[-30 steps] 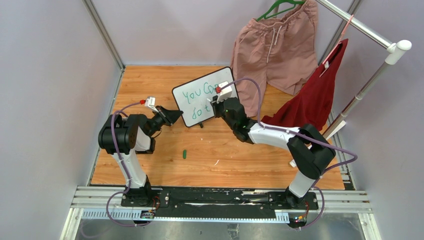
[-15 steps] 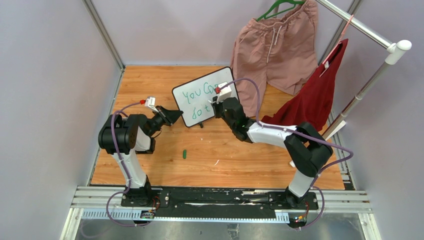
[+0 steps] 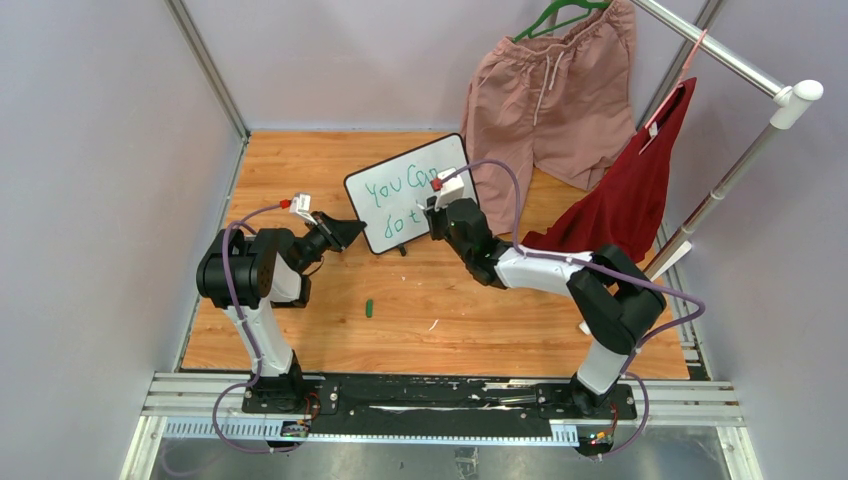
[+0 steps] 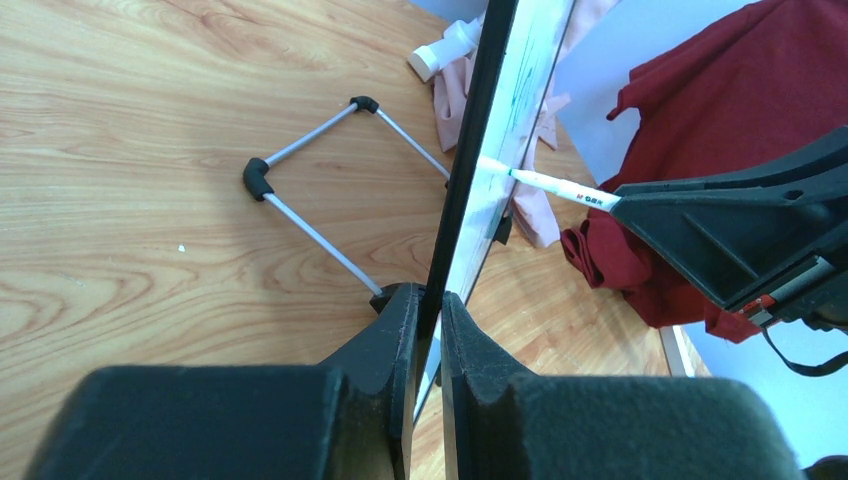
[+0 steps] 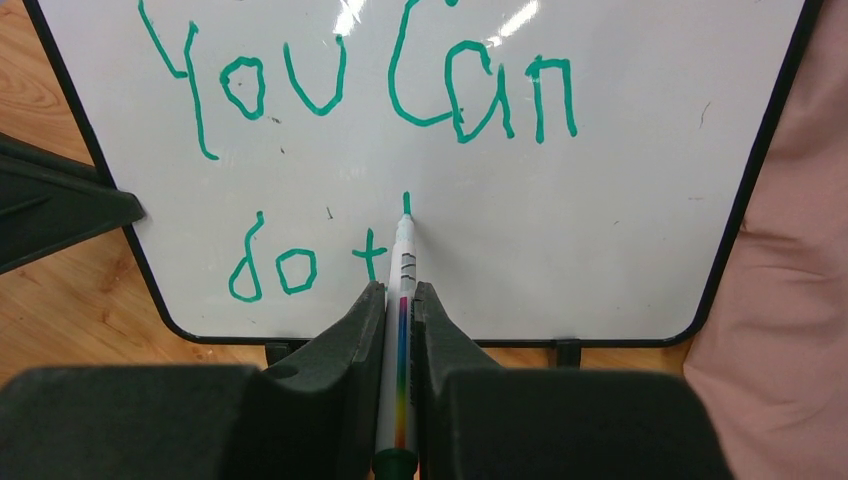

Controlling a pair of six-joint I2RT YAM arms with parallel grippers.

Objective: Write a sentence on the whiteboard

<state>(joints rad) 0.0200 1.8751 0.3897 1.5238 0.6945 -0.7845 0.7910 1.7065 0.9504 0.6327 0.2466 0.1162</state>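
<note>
Whiteboard (image 3: 400, 192) is seen in the top view standing propped at the far middle of the wooden table (image 3: 300, 165), its face turned toward the near edge. At its left edge the left gripper (image 3: 345, 232) is placed, and at its right part the right gripper (image 3: 437, 207). Only in the left wrist view can it be seen that the left fingers are clamped on the thin black frame, and that a wire stand (image 4: 300, 190) is folded out behind the board. Most clearly in the right wrist view can the sentence (image 5: 370, 90) be read: "You Can" on the upper line, "do t" and one short upright stroke below it. There the marker (image 5: 402, 290) is shown pinched between the right fingers, with its tip set on the board just beneath that stroke. Pink shorts (image 3: 545, 100) and a dark red garment (image 3: 630, 195), hung at the far right, are shown whole in the top view alone, as is a small green piece (image 3: 369, 307) lying on the near table.
</note>
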